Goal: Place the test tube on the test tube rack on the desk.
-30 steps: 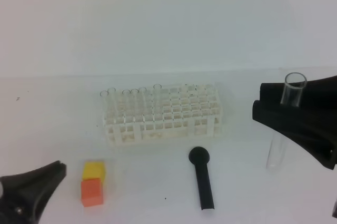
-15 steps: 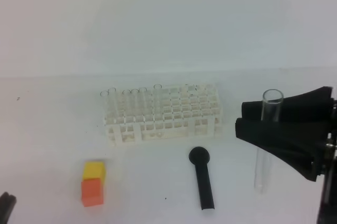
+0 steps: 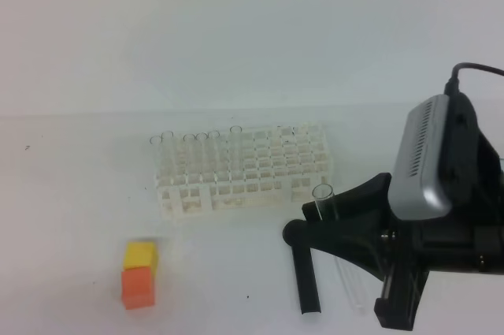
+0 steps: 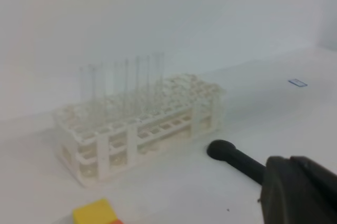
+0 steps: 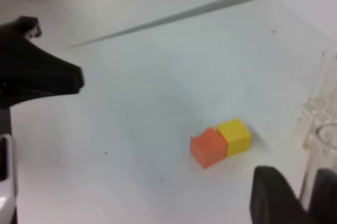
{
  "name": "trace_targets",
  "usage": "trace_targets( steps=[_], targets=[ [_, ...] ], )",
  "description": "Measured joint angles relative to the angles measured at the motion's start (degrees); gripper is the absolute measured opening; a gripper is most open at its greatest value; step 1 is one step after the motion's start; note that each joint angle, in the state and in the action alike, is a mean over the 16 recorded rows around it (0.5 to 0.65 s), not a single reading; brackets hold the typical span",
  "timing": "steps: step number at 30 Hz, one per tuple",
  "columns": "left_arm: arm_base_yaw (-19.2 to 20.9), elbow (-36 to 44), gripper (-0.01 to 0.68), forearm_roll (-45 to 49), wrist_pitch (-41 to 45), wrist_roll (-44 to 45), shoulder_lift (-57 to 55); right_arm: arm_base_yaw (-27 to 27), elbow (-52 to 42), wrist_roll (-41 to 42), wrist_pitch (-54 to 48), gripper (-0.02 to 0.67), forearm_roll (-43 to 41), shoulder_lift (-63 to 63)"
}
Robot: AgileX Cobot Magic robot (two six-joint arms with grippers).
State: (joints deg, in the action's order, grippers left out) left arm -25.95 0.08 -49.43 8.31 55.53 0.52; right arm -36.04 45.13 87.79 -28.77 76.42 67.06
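gripping the test tube, right fingers hover beside the rack.

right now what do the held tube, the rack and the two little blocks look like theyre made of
The test tube in the right gripper looks like clear, colourless glass or clear plastic: you see straight through it. The test tube rack looks like white, matte moulded plastic, a grid of square holes. The orange block and yellow block are opaque and matte, perhaps foam, wood or plastic; the look leaves it open.
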Motion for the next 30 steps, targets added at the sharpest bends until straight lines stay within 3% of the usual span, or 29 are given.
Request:
trace_targets(
  steps=[12,20,25,30],
  targets=[
    [0.0,0.0,-0.001,-2.1,6.4,0.0,0.0,0.0,0.0,6.4,5.6,0.118,0.1,3.6],
    [0.0,0.0,-0.001,-2.2,6.5,0.0,0.0,-0.4,0.0,6.3,16.8,0.118,-1.5,4.2],
    [0.0,0.0,-0.001,-2.2,6.5,0.0,0.0,-1.8,0.0,-2.9,28.2,0.118,-9.7,6.2],
    [0.0,0.0,-0.001,-2.2,6.5,0.0,0.0,-3.6,0.2,-22.5,42.3,0.118,-25.5,10.4]
  ],
)
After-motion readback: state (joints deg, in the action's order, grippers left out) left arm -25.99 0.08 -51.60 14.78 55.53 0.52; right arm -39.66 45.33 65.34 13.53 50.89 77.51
